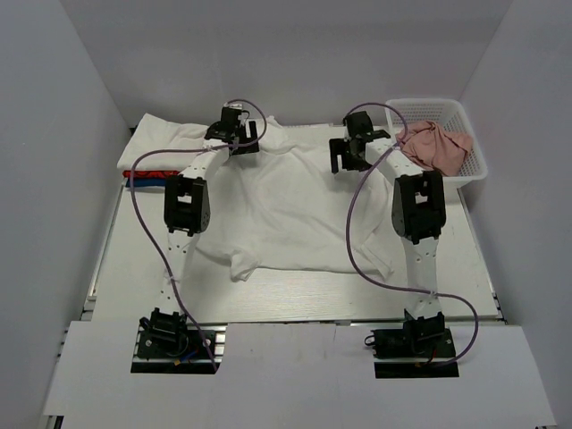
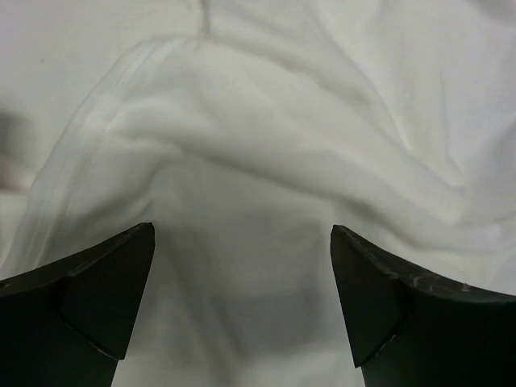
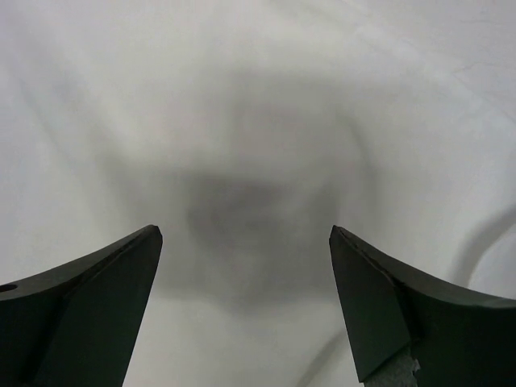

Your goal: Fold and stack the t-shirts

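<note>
A large white t-shirt lies spread and wrinkled across the middle of the table. My left gripper hovers over its far left part, jaws wide open and empty; the wrist view shows rumpled white cloth and a seam just beyond the fingertips. My right gripper is over the shirt's far right part, open and empty above smooth white cloth. A folded white shirt lies at the far left on top of red and blue folded ones, whose edges show beneath it.
A white plastic basket at the far right holds a crumpled pink cloth. White walls close in the table on the left, right and back. Purple cables loop from both arms over the shirt.
</note>
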